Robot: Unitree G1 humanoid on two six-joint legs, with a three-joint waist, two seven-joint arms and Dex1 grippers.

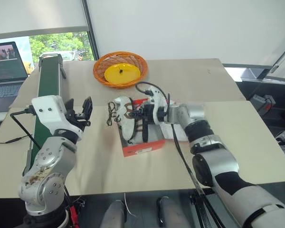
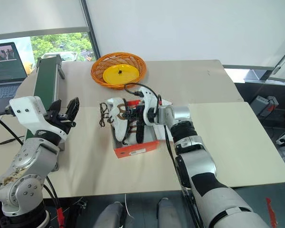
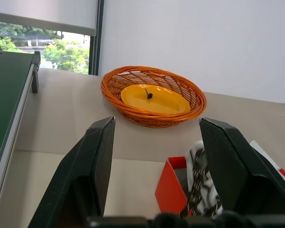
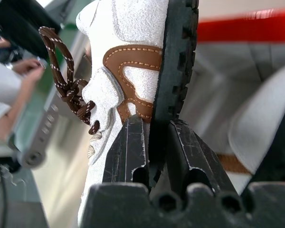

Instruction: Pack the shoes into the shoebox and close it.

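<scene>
The red-orange shoebox (image 1: 141, 148) stands open mid-table, its white lid (image 1: 179, 134) lying out to the right under my right arm. My right gripper (image 1: 141, 114) is shut on a white shoe (image 1: 124, 118) with brown trim and dark laces, which it holds tilted over the box's left part. Its fingers (image 4: 128, 147) pinch the shoe's side and black sole (image 4: 175, 57). A second white shoe (image 4: 259, 137) lies beside it inside the box. My left gripper (image 1: 79, 110) hovers open and holds nothing, left of the box; the box's corner (image 3: 171, 190) shows between its fingers.
A round orange wicker basket (image 1: 119, 69) with a yellow plate stands behind the box. A green conveyor (image 1: 50, 80) runs along the table's left side, with a laptop (image 1: 7, 66) beyond it. A person's hand (image 4: 21, 69) shows past the table's left.
</scene>
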